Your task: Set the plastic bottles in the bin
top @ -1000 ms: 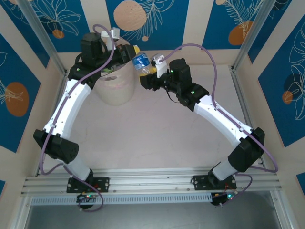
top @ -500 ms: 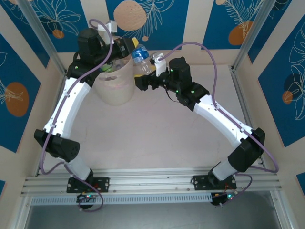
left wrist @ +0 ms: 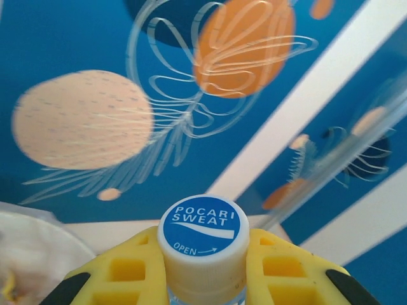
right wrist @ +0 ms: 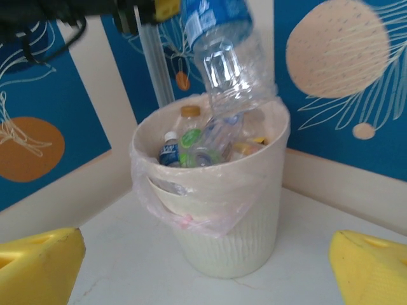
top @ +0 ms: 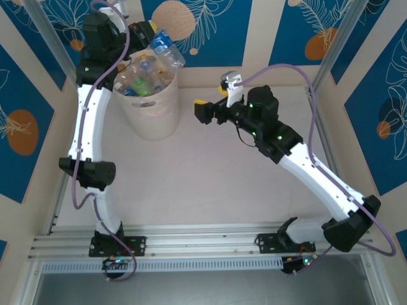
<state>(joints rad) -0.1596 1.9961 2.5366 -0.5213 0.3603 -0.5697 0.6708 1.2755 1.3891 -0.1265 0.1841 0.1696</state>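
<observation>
The left gripper (left wrist: 203, 270) is clamped on the neck of a clear plastic bottle with a blue label (top: 166, 46). Its yellow waffle-patterned fingers (left wrist: 127, 270) press in from either side, just below the white screw cap with a blue printed top (left wrist: 203, 227). In the top view this gripper (top: 149, 28) is raised at the far rim of the tall round pale-cream translucent bin (top: 152, 117). The bottle slants away from it over the opening. From the right wrist, the bottle (right wrist: 232, 63) hangs base down, its bottom just above the rim.

The bin (right wrist: 222, 216) is lined with a thin clear plastic bag (right wrist: 184, 213) draped over its edge. A heap of small clear plastic bottles (top: 143, 73) fills it close to the rim. Among them (right wrist: 191, 143) are blue and green labels and an orange cap.

The right gripper (top: 205, 109) has its jaws spread wide and holds nothing. It sits to the right of the bin, apart from it and facing it. In its own view the yellow fingertips (right wrist: 38, 264) sit at the lower corners with the bin between them, further off.

The bin stands on the pale table (top: 203, 171) near the far left corner, beside blue-and-cream patterned walls (top: 216, 32).
</observation>
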